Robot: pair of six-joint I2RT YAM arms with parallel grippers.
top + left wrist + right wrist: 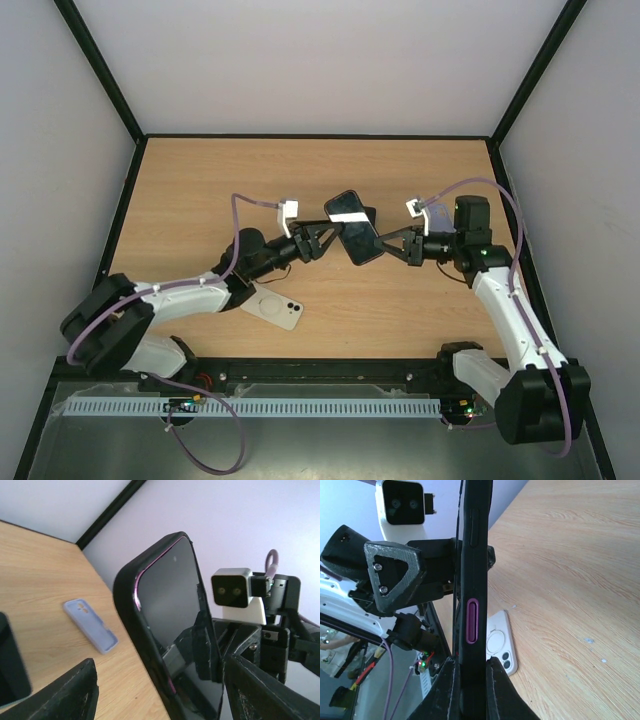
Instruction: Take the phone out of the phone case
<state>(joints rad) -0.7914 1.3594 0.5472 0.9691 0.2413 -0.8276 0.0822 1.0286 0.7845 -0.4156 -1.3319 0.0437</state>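
On the left, the left arm [180, 295] stretches high from its near-left base toward the middle of the table [200, 180]. Beside its forearm, on the near side, a white item [272, 306] with camera lenses lies flat on the wood. The left gripper [328, 240] points to the right with its jaws apart, and the phone [352, 228] stands between them. In the left wrist view a clear gap shows between one finger [75, 695] and the black phone case [125, 587]; whether the other finger touches, we cannot tell. The phone, inside its case, is held tilted above the middle of the table, between both grippers. From the right, the right gripper [386, 242] is clamped on the phone, its fingers pressed on the two faces. The right arm [505, 300] rises from the near-right base, goes far, then bends to the left.
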